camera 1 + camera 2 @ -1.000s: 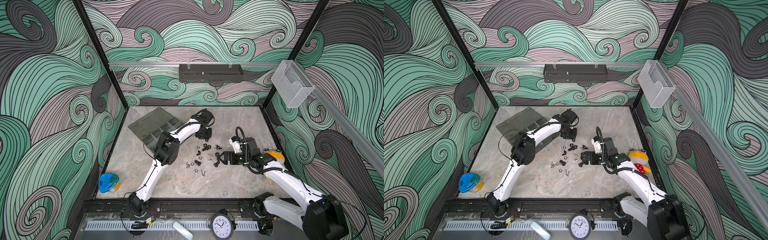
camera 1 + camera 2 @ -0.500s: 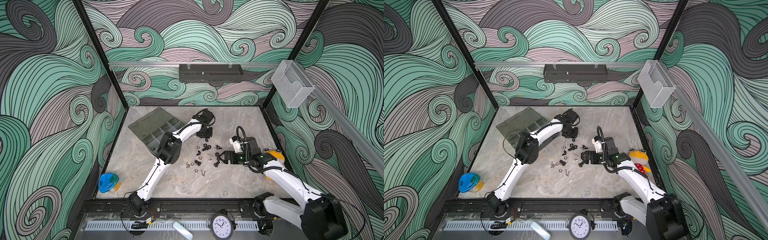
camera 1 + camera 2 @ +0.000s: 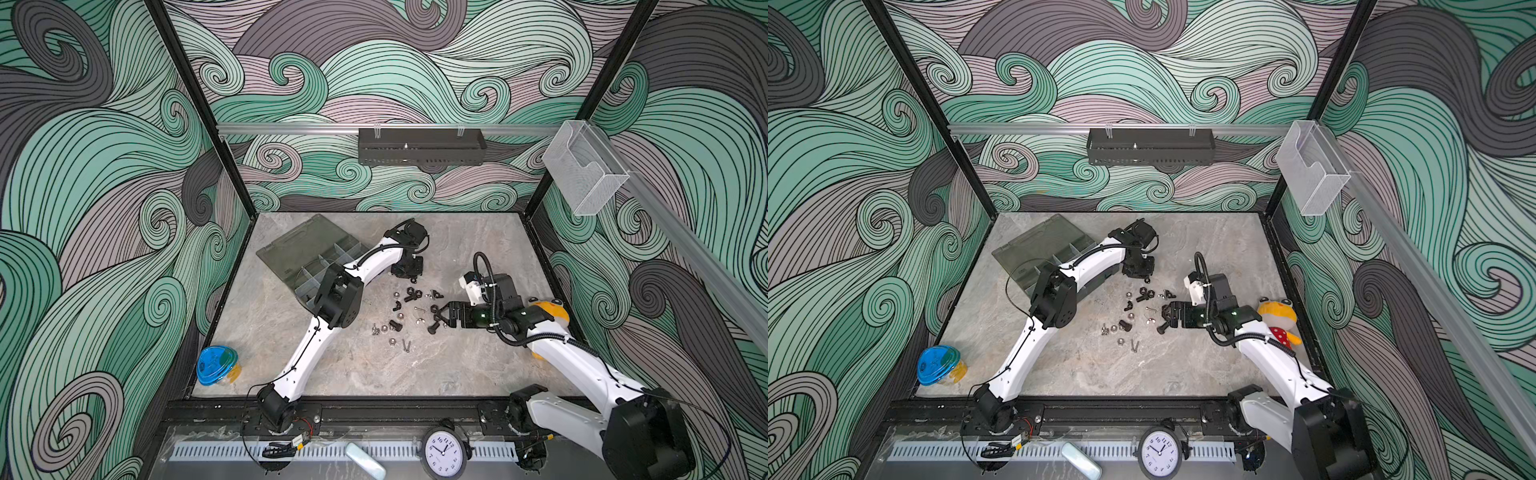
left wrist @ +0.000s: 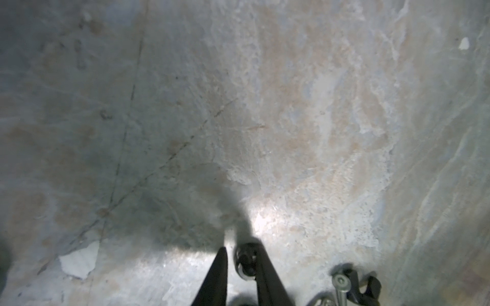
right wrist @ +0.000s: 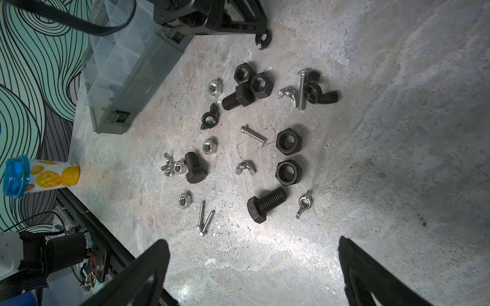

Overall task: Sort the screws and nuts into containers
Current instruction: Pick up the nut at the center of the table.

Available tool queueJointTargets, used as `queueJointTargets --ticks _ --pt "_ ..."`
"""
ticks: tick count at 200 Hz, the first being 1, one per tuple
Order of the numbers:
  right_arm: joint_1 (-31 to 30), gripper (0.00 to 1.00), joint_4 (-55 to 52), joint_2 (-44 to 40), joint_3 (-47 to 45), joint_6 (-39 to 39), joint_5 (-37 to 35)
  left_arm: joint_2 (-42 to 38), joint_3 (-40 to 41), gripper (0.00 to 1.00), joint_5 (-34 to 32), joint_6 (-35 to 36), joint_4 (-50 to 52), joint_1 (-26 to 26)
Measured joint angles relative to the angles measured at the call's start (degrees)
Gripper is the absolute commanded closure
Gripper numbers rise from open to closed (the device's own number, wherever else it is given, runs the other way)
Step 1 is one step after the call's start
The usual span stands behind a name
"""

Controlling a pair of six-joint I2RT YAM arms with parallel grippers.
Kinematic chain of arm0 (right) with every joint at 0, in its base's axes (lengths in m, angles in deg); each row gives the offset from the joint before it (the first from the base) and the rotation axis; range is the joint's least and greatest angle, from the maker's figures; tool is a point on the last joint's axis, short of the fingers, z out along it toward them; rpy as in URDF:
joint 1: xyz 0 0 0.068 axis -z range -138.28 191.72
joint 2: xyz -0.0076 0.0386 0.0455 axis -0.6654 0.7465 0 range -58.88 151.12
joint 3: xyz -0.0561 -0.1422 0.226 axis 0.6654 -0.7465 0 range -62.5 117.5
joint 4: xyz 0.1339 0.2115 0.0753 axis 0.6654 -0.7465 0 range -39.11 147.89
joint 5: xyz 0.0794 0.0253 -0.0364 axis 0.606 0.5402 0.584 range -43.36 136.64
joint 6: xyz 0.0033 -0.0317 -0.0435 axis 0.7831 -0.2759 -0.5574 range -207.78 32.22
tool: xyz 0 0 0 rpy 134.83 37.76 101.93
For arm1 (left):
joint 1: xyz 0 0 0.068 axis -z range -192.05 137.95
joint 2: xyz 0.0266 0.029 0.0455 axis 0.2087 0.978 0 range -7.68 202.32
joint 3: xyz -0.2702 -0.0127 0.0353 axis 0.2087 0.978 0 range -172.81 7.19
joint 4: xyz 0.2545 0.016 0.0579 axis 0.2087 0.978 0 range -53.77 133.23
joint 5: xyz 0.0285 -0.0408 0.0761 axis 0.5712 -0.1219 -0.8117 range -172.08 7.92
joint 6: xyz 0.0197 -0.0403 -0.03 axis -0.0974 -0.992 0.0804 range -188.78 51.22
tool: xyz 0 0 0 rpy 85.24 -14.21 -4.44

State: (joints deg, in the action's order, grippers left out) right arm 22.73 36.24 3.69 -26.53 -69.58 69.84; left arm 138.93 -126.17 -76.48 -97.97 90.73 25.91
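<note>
- The left hand (image 4: pixel 239 249) points down at the tabletop (image 4: pixel 318 132), at the far edge of the loose hardware and just beside the organiser box (image 3: pixel 299 245).
- Its fingers stand narrow, one on each side of a small black nut (image 4: pixel 246 262).
- In the left wrist view one finger (image 4: pixel 265 270) touches that nut, while a thin strip of light shows beside the other. Whether the nut is clamped cannot be told.
- The right hand (image 5: pixel 254 265) hangs low at the opposite edge of the scatter, its fingers spread wide with nothing between them.
- The screws (image 5: pixel 267 205) and nuts (image 5: pixel 287 141) lie loose on the tabletop between the two hands. They include stubby black bolts, thin silver screws, black and silver hex nuts, and wing nuts in both colours.
- Two black hex nuts lie side by side near the black bolt closest to the right hand.
- The organiser box sits toward the back on the left arm's side with its lid laid open. The left arm crosses over its compartments in both top views, and their contents cannot be made out.
- A blue-lidded tub (image 3: pixel 216 365) stands at the front corner on the same side, well apart from the hardware.
</note>
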Motion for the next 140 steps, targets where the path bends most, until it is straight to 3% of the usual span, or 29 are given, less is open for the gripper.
queueJointTargets --ticks 140 --pt "0.31 0.01 0.26 0.83 0.00 0.07 0.81 0.20 -0.72 1.00 -0.79 0.72 -0.17 -0.70"
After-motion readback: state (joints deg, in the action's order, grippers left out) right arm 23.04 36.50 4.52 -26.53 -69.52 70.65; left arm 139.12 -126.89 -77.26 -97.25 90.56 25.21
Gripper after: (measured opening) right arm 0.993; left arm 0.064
